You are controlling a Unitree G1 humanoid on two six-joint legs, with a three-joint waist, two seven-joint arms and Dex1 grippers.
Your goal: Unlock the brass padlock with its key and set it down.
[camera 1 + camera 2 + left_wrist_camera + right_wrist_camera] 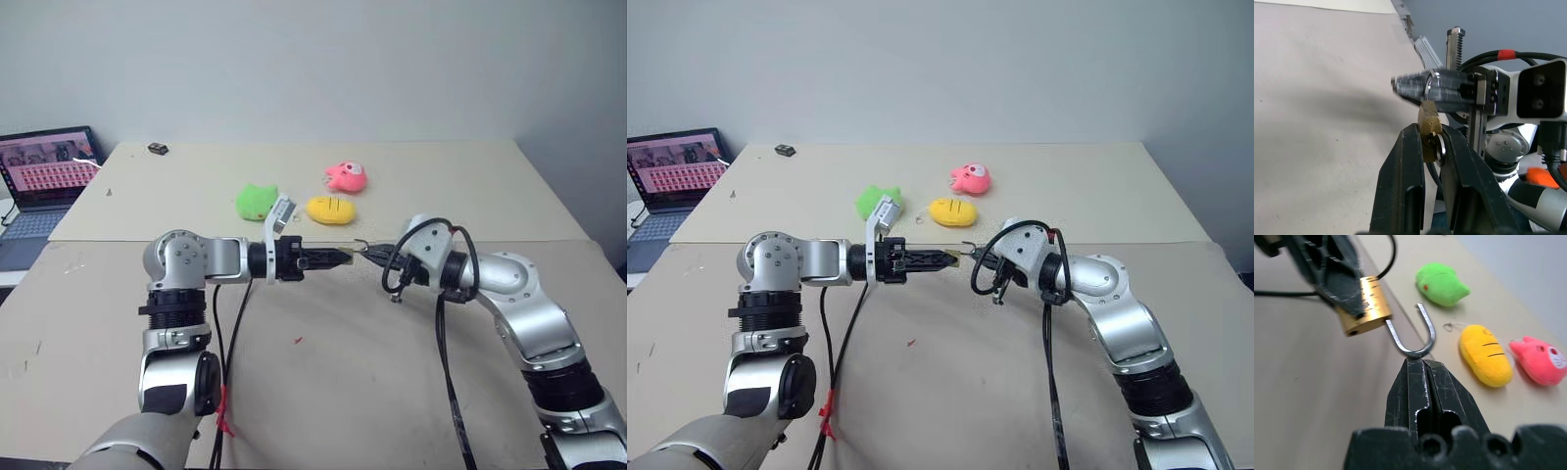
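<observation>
Left gripper (1344, 289) clamped the brass padlock (1365, 306); right gripper (1418, 363), fully closed, pinched its freed shackle (1413, 335). Lowering gently seemed wisest.

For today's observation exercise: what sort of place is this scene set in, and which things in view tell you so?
Probably a robotics lab or test room. A plain beige table against a bare wall holds only props: green plush, yellow plush and pink plush. An open laptop sits on a side desk.
</observation>
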